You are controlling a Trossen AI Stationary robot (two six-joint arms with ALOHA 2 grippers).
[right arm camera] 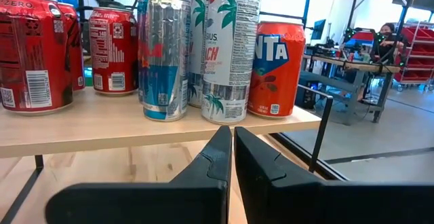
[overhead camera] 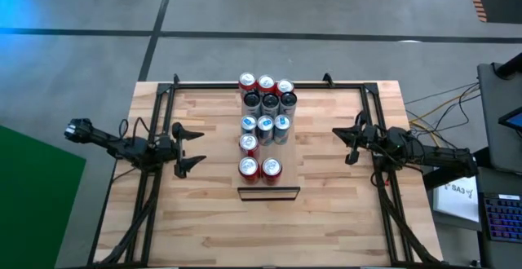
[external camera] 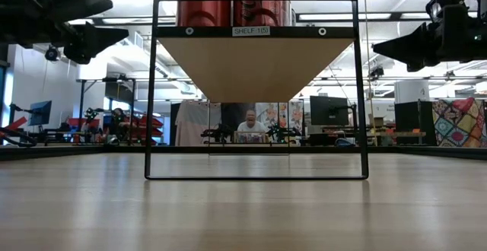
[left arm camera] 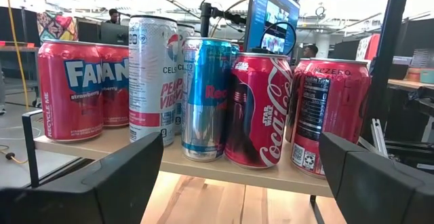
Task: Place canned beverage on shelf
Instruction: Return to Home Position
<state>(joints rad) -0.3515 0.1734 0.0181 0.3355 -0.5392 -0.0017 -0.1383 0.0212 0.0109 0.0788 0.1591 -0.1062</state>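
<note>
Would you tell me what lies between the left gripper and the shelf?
Only bare tabletop, per the high view, between left gripper and shelf.

Robotics lab: monitors, workbenches

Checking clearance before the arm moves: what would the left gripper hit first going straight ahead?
The left gripper would likely meet the edge of the shelf or the red cola can on it; height is unclear.

Planked tabletop, green floor mat, lit keyboard, person beyond
</note>
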